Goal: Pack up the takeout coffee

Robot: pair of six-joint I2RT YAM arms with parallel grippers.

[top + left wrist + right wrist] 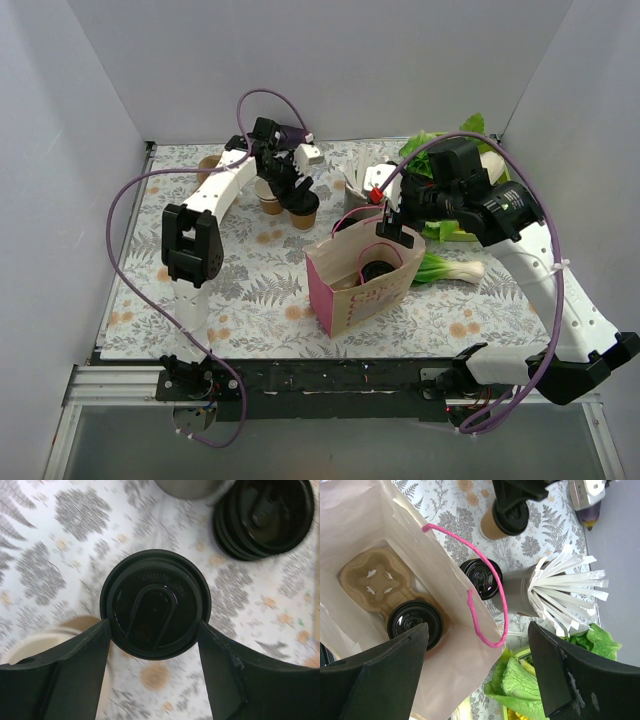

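My left gripper (154, 626) is shut on a takeout coffee (155, 600), both fingers pressed against the sides of its black lid. That kraft cup (270, 204) is held in the air over the back of the table under the left gripper (278, 183). A second coffee (303, 213) stands just to its right, beside the grey cup. A third coffee (415, 622) sits in the pulp carrier (375, 580) inside the paper bag (350, 295). My right gripper (477, 630) hangs open over the bag's right rim and pink handle (495, 605), holding nothing.
A dark grey cup of white sticks (520, 590) stands behind the bag. Leafy greens (520, 680) lie in a tray at the back right, and a bok choy (450, 270) lies right of the bag. A tan cup (208, 163) stands at the back left. White walls enclose the table.
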